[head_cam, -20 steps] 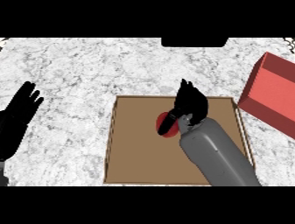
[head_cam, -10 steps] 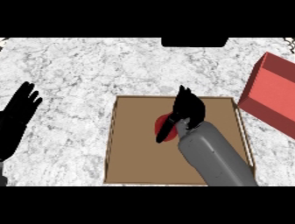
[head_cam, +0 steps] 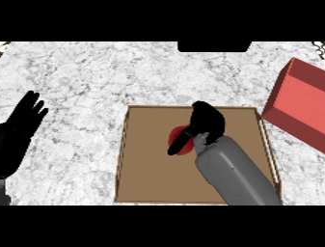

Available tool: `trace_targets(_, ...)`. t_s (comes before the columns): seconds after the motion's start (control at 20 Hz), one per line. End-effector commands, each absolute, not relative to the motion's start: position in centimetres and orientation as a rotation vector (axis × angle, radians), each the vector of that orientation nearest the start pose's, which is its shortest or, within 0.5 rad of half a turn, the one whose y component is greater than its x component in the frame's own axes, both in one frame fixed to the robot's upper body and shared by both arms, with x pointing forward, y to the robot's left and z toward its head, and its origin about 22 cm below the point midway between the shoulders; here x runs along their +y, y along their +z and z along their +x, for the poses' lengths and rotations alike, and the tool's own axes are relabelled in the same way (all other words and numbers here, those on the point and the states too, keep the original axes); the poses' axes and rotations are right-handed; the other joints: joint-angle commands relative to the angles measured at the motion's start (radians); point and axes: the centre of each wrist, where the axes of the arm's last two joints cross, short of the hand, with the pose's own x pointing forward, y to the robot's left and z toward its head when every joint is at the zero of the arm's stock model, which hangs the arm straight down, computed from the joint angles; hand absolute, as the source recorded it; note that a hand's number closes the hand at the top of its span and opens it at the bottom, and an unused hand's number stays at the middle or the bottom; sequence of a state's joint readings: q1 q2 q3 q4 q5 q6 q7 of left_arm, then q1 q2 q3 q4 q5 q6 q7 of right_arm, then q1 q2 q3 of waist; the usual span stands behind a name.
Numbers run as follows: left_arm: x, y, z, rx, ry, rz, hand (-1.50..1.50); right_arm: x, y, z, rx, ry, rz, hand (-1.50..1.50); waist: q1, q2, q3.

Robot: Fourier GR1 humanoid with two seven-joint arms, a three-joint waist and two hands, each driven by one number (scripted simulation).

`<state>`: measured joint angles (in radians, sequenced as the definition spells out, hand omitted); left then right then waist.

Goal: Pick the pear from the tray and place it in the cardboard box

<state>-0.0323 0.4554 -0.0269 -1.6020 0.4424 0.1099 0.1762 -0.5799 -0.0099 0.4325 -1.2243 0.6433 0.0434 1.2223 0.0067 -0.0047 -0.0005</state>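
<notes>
On the brown tray [head_cam: 151,178] at the middle of the marbled table [head_cam: 122,72], the right hand [head_cam: 205,123] is over a red pear [head_cam: 179,140], fingers [head_cam: 178,144] curled down round it and hiding most of it. Well apart at the right edge sits the red box [head_cam: 311,111]. At the left edge rests the left hand [head_cam: 15,132], fingers straight and spread.

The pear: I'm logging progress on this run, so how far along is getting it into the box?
Early. Done: the right hand has reached the pear, a red shape on the brown tray, and its fingers curl over it. In hand: closing a grasp; the pear is mostly hidden, so no lift is evident. Left: lifting it, carrying it right to the red box, releasing. The left hand rests open at the left edge.
</notes>
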Motion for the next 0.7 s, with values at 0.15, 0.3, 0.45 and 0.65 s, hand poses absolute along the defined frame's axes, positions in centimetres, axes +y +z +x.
trace_targets(0.15,32.5,5.7,25.2,-1.451,0.056,0.075,0.0,-6.0,6.2,32.4,-0.632,0.706,-0.862,1.5,-0.004,0.004,0.0)
trace_targets(0.3,31.1,5.4,25.5,-1.456,0.037,0.048,0.0,-5.0,7.1,33.7,-0.613,0.721,-0.88,1.5,0.004,0.005,0.0)
trace_targets(0.45,30.5,5.5,25.5,-1.427,0.05,0.049,0.0,-6.0,6.6,33.9,-0.614,0.731,-0.873,1.5,-0.002,0.004,0.0)
trace_targets(0.65,31.8,5.7,25.0,-1.421,0.044,0.061,0.0,-8.8,5.2,30.4,-0.72,0.885,-0.848,1.5,-0.013,0.001,0.0)
